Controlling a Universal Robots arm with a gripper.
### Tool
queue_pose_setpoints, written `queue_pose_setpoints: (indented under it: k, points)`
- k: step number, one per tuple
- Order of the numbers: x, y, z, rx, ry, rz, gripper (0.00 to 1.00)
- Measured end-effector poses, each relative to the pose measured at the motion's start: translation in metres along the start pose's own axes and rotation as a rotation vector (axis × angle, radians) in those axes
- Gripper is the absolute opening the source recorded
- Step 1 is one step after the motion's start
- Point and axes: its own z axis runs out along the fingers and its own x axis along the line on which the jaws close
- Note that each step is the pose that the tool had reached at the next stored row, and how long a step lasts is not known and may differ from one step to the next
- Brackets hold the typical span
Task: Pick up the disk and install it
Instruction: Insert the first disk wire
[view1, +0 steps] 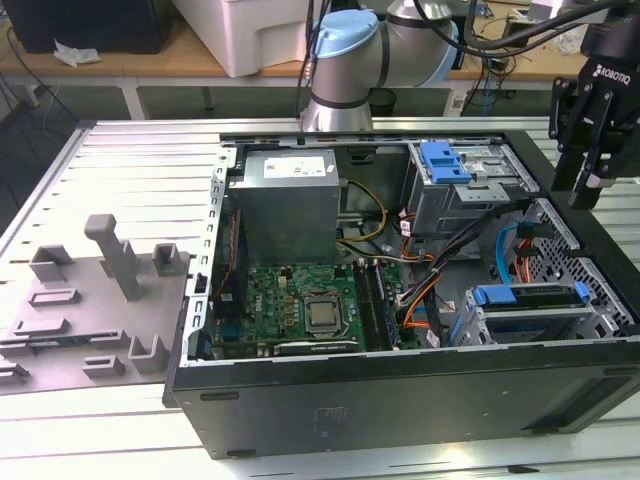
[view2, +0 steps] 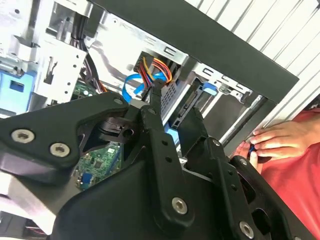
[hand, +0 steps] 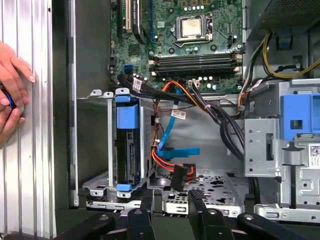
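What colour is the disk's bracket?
The bracket is blue, best seen in the first wrist view.

Silver arm (view1: 420, 35), light-blue joint cap (view1: 345, 45), black cables (view1: 510, 30); black claw (view1: 590, 190), silver screws (view2: 180, 205).

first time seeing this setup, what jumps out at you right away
An open black computer case lies on its side in the middle of the exterior view, green motherboard bared. The robot's hand hangs open and empty at the exterior view's upper right, while the disk with its blue bracket sits inside the case at the lower right. In the first wrist view a person's hand rests just outside the case.
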Motion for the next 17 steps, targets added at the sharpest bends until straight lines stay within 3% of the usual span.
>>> queue_pose_setpoints:
  k: [9, 10, 13, 14, 15, 17]
  points:
    - [-0.0072, -0.0006, 0.0043, -0.0008, 0.0185, 0.005, 0.42]
    - [-0.0077, -0.0007, 0.0054, -0.0036, 0.019, 0.018, 0.42]
    - [-0.0088, -0.0007, 0.0103, -0.0269, 0.018, 0.126, 0.42]
    - [-0.0092, -0.0006, 0.0113, -0.0289, 0.0213, 0.137, 0.42]
    - [-0.0105, -0.0007, 0.0121, -0.0285, 0.0348, 0.14, 0.42]
    - [-0.0121, -0.0007, 0.0127, -0.0276, 0.0535, 0.143, 0.42]
